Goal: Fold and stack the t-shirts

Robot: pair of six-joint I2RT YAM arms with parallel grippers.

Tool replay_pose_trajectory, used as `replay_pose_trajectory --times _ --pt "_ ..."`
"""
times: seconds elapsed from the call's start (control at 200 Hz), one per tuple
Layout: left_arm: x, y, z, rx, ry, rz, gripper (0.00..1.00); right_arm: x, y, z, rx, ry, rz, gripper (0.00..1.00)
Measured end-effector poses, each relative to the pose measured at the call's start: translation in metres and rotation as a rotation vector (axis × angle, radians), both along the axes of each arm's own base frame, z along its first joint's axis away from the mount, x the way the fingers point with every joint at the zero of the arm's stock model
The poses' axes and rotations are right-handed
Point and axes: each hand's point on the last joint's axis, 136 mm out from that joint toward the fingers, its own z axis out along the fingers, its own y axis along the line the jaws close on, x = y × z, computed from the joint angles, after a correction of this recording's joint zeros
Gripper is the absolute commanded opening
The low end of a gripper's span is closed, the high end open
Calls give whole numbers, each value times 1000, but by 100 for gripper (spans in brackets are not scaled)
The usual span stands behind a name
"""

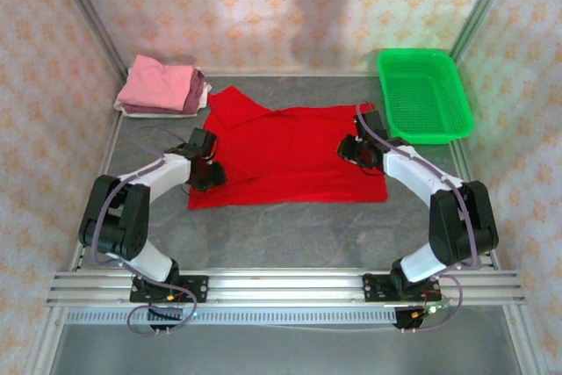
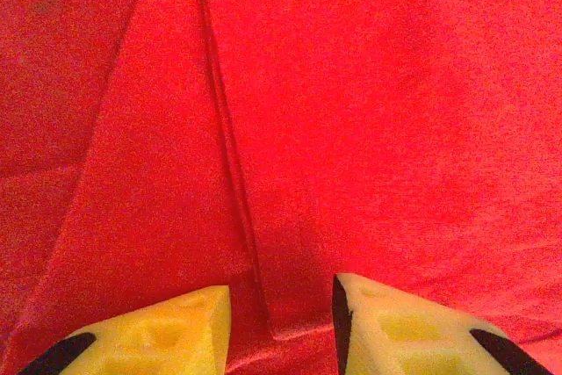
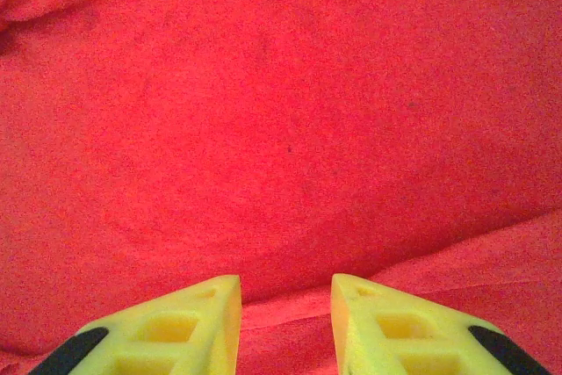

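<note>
Roughly, you're on the last shirt, and it is barely begun. Nearest you, the left gripper sits low on the left edge of the red t-shirt and the right gripper on its right edge. In both wrist views the yellow fingers stand apart with red cloth showing in the gap, so I read neither as clamped on anything. The red t-shirt lies mostly flat across the middle of the table, with one crease running up from the left gripper's tips; as I judge it, its near side is folded in but the other main folds are left, and so is the carry to the pile. Farther back at the left corner sits the folded stack: pink on top, mauve under it, whitish at the bottom. Count one red shirt, three folded ones, two grippers, and one green basket at the far right.
</note>
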Motion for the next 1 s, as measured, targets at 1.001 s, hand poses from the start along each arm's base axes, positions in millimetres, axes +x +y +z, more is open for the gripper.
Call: replay_pose_trajectory --times 1.001 --pt "17 -1 4 54 -28 -26 12 4 1 1 1 -3 1 34"
